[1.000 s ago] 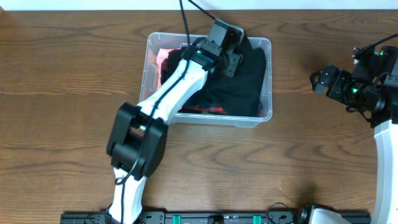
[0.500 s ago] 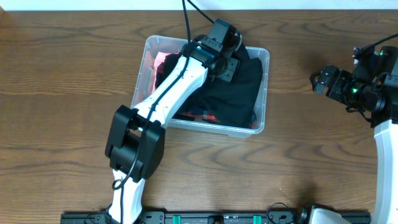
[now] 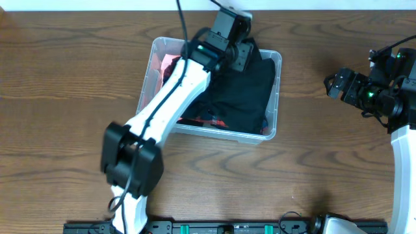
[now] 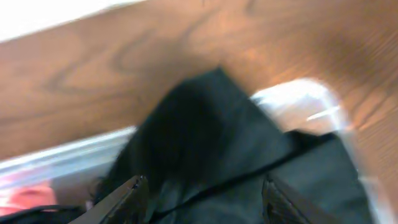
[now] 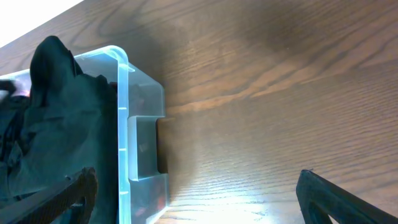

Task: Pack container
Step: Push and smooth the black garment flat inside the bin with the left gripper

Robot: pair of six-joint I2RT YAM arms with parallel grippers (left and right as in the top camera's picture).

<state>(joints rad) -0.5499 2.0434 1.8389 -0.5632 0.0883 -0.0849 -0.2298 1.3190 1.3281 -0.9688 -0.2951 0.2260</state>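
The container [image 3: 277,97] is a clear plastic rectangular bin with rounded corners and a thick rim. It sits upright toward the back middle of the table [image 3: 65,130], turned slightly askew. Black cloth [image 3: 247,97] fills most of it, with red fabric [image 3: 166,65] at its left end.

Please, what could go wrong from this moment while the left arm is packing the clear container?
1. The black cloth lies over the far rim of the container; it may slip out onto the table.
2. The left claw stands open just above that cloth near the rim; pushing down, it could hit the plastic and shove the container, which sits askew.
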